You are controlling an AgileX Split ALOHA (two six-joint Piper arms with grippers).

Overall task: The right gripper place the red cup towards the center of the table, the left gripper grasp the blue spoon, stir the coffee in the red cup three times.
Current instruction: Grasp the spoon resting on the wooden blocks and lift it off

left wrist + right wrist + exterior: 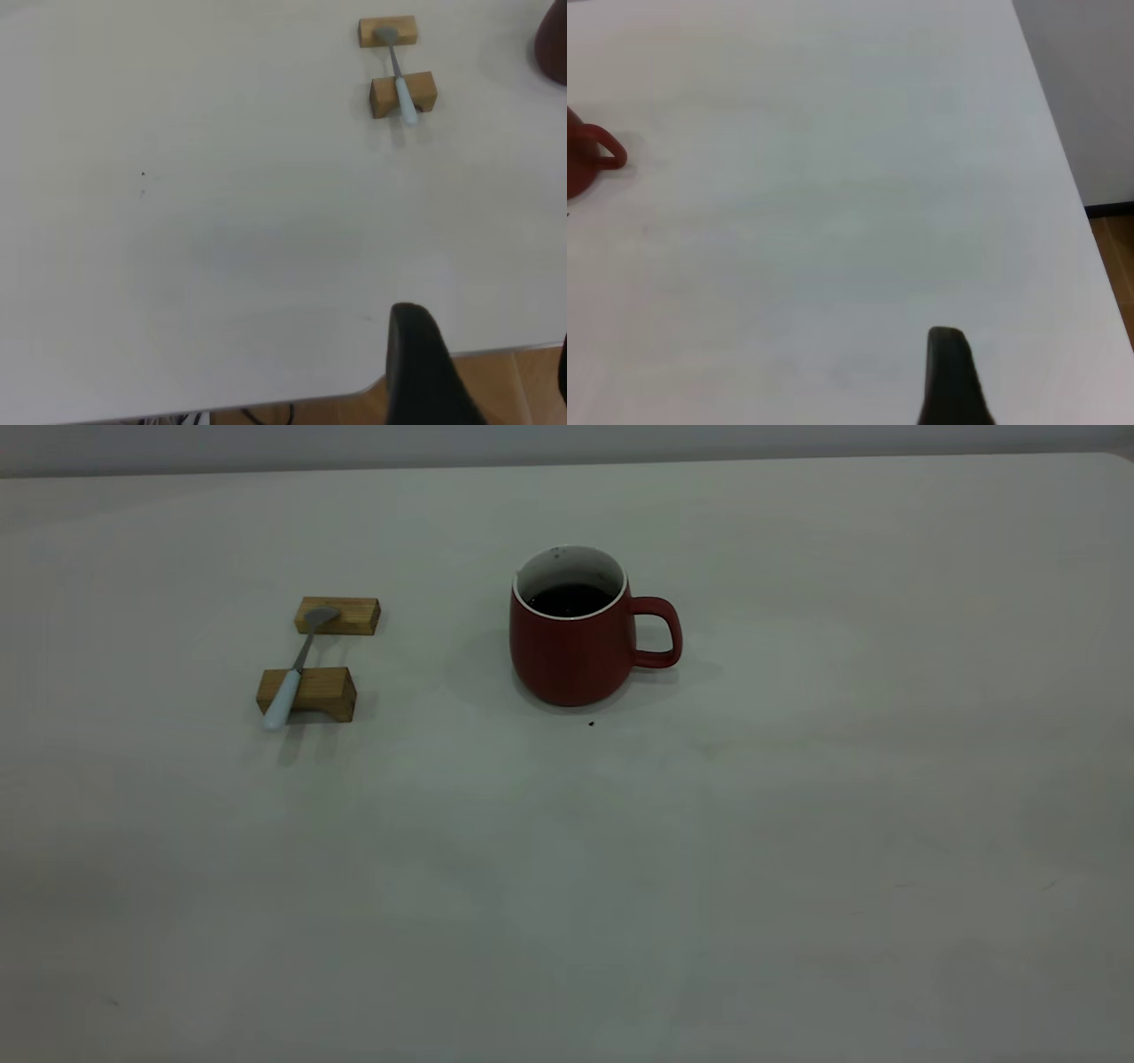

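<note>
Since the red cup (571, 642) sits central, my left pincer (425, 367), part open, must reach the blue spoon (292, 677) beside it.

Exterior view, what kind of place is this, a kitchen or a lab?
Probably a lab test bench rather than a kitchen: a bare off-white table, a spoon staged on two wooden blocks, and one red cup of coffee.

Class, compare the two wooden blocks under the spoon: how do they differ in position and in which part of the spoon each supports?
The far wooden block carries the blue spoon's grey bowl; the near wooden block carries its pale blue handle, which overhangs the front. The near block shows a notch underneath; the far one shows none. Both are tan and rest on the table.
</note>
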